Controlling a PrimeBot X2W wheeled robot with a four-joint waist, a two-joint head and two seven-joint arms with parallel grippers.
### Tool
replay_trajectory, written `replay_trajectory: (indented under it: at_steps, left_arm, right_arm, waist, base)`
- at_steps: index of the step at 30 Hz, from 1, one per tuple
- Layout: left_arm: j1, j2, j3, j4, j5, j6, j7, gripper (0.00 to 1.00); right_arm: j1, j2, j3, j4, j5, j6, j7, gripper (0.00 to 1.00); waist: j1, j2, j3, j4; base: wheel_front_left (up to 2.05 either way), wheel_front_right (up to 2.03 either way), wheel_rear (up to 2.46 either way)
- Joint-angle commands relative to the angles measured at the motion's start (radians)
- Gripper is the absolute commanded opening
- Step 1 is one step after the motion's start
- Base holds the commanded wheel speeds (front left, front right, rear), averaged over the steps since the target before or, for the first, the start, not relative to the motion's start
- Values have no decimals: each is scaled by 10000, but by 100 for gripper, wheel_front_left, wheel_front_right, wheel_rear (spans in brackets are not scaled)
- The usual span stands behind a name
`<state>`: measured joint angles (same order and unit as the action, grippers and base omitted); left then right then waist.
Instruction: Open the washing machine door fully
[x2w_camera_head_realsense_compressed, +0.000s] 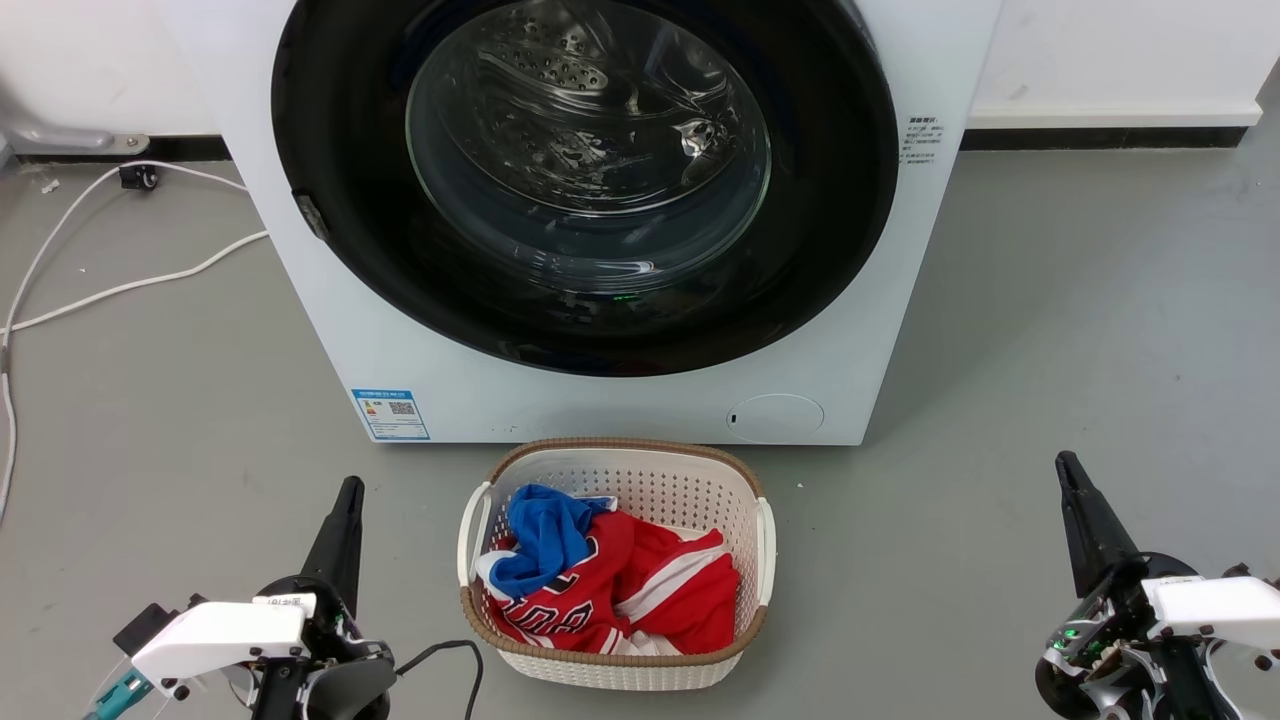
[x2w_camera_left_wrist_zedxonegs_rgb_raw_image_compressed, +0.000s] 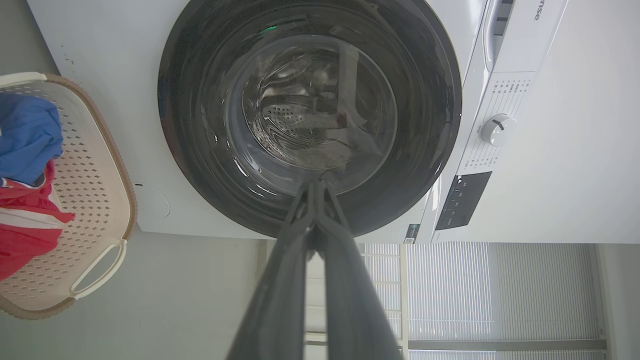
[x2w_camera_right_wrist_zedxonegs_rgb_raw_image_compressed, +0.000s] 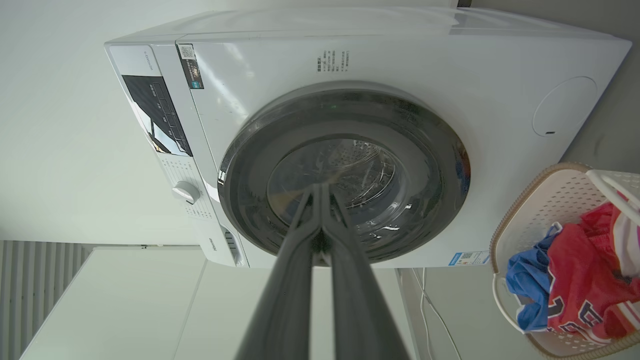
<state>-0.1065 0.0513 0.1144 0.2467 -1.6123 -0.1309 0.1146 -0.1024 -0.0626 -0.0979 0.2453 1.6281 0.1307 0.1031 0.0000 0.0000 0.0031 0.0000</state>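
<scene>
The white washing machine (x2w_camera_head_realsense_compressed: 340, 330) stands straight ahead, its blue label (x2w_camera_head_realsense_compressed: 391, 414) and round cap (x2w_camera_head_realsense_compressed: 775, 417) low on the front. The washing machine door (x2w_camera_head_realsense_compressed: 330, 150) is a glossy black ring around a clear glass bowl (x2w_camera_head_realsense_compressed: 588, 140), lying flush against the front, closed. It also shows in the left wrist view (x2w_camera_left_wrist_zedxonegs_rgb_raw_image_compressed: 200, 165) and the right wrist view (x2w_camera_right_wrist_zedxonegs_rgb_raw_image_compressed: 250, 200). My left gripper (x2w_camera_head_realsense_compressed: 349, 490) sits low at the left, shut and empty, well short of the machine. My right gripper (x2w_camera_head_realsense_compressed: 1066, 462) sits low at the right, also shut and empty. Their tips (x2w_camera_left_wrist_zedxonegs_rgb_raw_image_compressed: 314, 184) (x2w_camera_right_wrist_zedxonegs_rgb_raw_image_compressed: 320, 186) meet in the wrist views.
A white laundry basket (x2w_camera_head_realsense_compressed: 760, 530) with red and blue clothes (x2w_camera_head_realsense_compressed: 600, 580) stands on the grey floor just before the machine, between my grippers. White cables (x2w_camera_head_realsense_compressed: 120, 285) trail on the floor at the left. A control panel with a dial (x2w_camera_left_wrist_zedxonegs_rgb_raw_image_compressed: 497, 129) tops the machine.
</scene>
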Motion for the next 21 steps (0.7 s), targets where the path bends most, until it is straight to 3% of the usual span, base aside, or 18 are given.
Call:
replay_trajectory:
  at_steps: [1, 15, 16, 21]
  left_arm:
    - [-59, -24, 20, -6, -11, -23, 26, 0]
    - [-59, -24, 19, -6, -12, -23, 25, 0]
    - [0, 0, -3, 1, -1, 0, -3, 100]
    - [281, -21, -111, 243, 8, 4, -88, 100]
  right_arm:
    - [-116, 23, -18, 10, -61, 0, 17, 0]
    - [-119, 44, -43, 11, -81, 0, 37, 0]
    - [-1, 19, -35, 2, -27, 0, 19, 100]
    - [307, 53, -5, 260, -69, -2, -61, 100]
  waist:
    - [0, 0, 0, 0]
    - [0, 0, 0, 0]
    - [0, 0, 0, 0]
    - [0, 0, 1, 0]
  base:
    - [0, 0, 0]
    - [0, 0, 0]
    - [0, 0, 0]
    - [0, 0, 0]
